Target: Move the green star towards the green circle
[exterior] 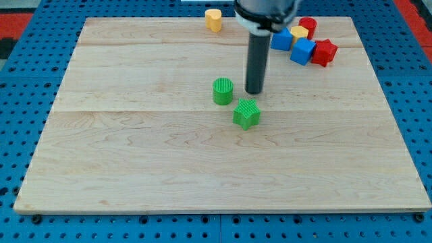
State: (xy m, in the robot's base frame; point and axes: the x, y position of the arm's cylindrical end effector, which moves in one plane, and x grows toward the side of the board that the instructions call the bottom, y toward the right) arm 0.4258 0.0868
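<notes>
The green star lies near the middle of the wooden board. The green circle, a short cylinder, stands just up and to the view's left of the star, a small gap between them. My tip rests on the board just above the star and to the view's right of the circle, close to both and touching neither as far as I can see.
A yellow heart block lies at the board's top edge. A cluster at the top right holds two blue blocks, a yellow block, a red cylinder and a red star.
</notes>
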